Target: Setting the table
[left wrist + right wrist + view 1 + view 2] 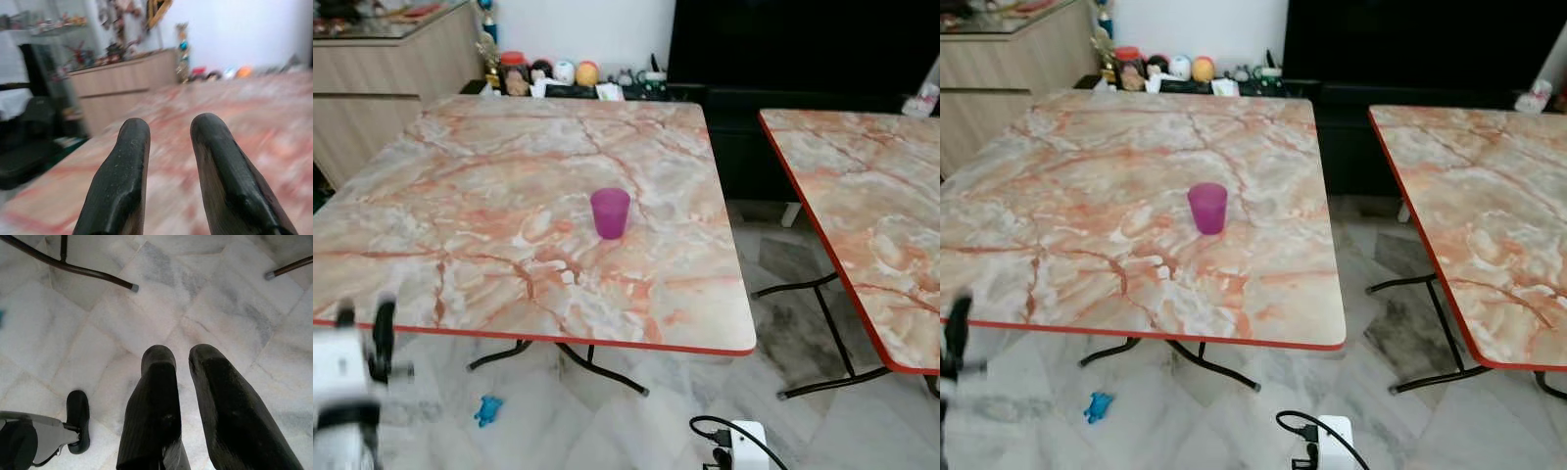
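A translucent purple cup (610, 212) stands upright near the middle of the marble-patterned table (489, 196), which has a red edge. My left arm (342, 392) is raised, blurred, at the table's near left corner, well short of the cup. In the left wrist view my left gripper (168, 127) is open with nothing between its fingers, pointing across the tabletop. My right gripper (182, 355) hangs idle over the tiled floor, its fingers almost together and holding nothing.
A second marble table (862, 196) stands to the right across a floor gap. A small blue toy (488, 410) lies on the floor; the white block with a black cable (744, 446) is part of my right arm. A wooden cabinet (372, 88) and a low shelf of figurines (558, 73) stand behind.
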Tool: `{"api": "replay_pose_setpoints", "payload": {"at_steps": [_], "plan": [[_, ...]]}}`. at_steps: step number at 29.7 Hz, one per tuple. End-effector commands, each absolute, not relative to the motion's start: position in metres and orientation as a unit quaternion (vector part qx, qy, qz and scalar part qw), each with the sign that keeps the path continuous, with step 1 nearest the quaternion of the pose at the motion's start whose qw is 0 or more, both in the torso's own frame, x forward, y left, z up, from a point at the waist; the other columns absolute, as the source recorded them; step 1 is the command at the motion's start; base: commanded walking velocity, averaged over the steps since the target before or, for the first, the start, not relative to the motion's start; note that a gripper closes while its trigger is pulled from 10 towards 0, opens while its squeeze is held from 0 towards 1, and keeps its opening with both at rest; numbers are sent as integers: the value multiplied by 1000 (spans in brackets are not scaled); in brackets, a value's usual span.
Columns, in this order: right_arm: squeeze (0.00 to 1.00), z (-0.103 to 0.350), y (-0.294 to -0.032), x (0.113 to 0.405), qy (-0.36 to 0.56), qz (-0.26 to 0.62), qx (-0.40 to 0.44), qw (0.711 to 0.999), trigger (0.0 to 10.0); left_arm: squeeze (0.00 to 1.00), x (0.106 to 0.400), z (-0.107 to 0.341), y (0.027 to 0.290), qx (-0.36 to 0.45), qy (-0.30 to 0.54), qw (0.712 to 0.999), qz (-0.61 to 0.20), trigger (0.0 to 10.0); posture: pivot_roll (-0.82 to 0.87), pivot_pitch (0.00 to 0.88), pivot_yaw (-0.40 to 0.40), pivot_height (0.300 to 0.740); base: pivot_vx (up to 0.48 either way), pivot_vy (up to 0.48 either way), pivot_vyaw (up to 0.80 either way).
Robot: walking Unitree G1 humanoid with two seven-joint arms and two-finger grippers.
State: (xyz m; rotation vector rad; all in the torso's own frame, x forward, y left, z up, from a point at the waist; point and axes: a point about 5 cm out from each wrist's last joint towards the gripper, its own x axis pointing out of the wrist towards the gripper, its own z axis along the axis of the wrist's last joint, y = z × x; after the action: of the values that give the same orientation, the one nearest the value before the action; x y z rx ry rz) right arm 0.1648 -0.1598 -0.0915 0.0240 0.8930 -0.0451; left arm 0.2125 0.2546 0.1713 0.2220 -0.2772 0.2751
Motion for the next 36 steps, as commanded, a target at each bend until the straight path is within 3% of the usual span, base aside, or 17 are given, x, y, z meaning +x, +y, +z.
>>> {"api": "replay_pose_setpoints", "payload": {"at_steps": [1, 8, 10, 15, 25, 30, 36], "plan": [[0, -93, -160, 162, 437, -24, 11, 899, 10000, 0, 232, 157, 232, 85, -93, 989, 72, 10000, 228, 0, -39, 740, 0, 0, 0], [0, -92, -159, 163, 435, -34, 22, 900, 10000, 0, 282, 159, 179, 36, -94, 992, -69, 10000, 183, 0, -38, 740, 0, 0, -65], [0, -92, -161, 164, 433, -38, 20, 900, 10000, 0, 290, 163, 177, 42, -98, 991, -81, 10000, 185, 0, -37, 740, 0, 0, -591], [0, -93, -162, 162, 435, -43, 19, 899, 10000, 0, 298, 165, 180, 30, -94, 992, -79, 10000, 185, 0, -40, 740, 0, 0, -750], [0, -93, -164, 162, 437, -36, 13, 899, 10000, 0, 287, 162, 188, 49, -86, 989, -109, 10000, 196, 0, -40, 740, 0, 0, -746], [0, -92, -164, 163, 436, -34, 13, 899, 10000, 0, 287, 164, 192, 47, -93, 990, -98, 10000, 195, 0, -39, 740, 0, 395, -741], [0, -92, -164, 163, 436, -33, 13, 899, 10000, 0, 288, 166, 189, 48, -102, 988, -102, 10000, 195, 0, -39, 740, 0, 0, -731]]}}
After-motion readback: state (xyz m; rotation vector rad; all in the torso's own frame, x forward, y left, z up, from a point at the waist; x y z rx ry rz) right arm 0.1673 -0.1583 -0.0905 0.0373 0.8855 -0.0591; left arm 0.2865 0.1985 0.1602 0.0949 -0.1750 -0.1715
